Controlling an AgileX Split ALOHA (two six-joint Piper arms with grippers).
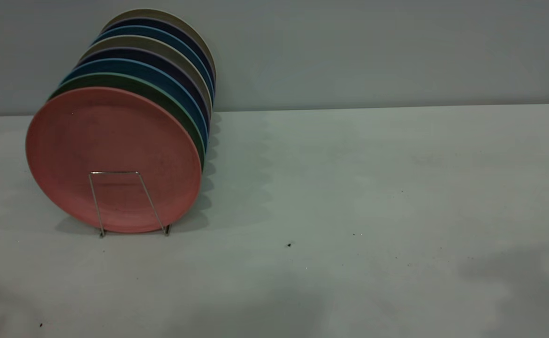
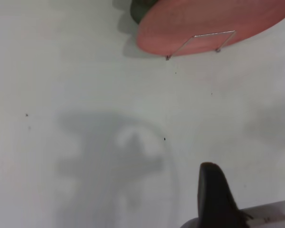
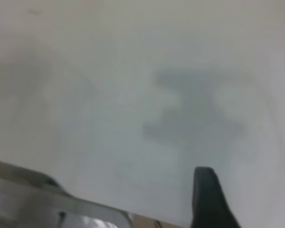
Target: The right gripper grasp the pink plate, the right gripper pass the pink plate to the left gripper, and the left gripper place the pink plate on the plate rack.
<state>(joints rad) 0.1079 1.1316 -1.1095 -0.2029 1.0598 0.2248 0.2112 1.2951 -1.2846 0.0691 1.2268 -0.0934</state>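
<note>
1. Left end effector (image 2: 256,199) is hanging above bare tabletop (image 1: 349,188), clear of everything; one black finger shows at the bottom of its wrist view, another barely at the edge, with a wide gap between them, so it is reading as open and holding nothing.
2. Right end effector (image 3: 213,204) is likewise hovering over bare tabletop; only one finger is showing, so whether it is open or closed I cannot tell.
3. Neither arm is appearing in the exterior view.
4. The pink plate (image 1: 115,155) is standing on edge at about 9 o'clock in the exterior view, foremost in a row of plates, leaning behind the front wire loop of the plate rack (image 1: 129,202), with the green plate (image 1: 180,112) right behind it.
5. The placing step is looking finished; the best thing now is keeping both arms away so the row is not being nudged.
6. Open room is lying from 12 round to 6 o'clock; the tabletop's rounded corner is sitting at 2 o'clock, with a wall behind.
</note>
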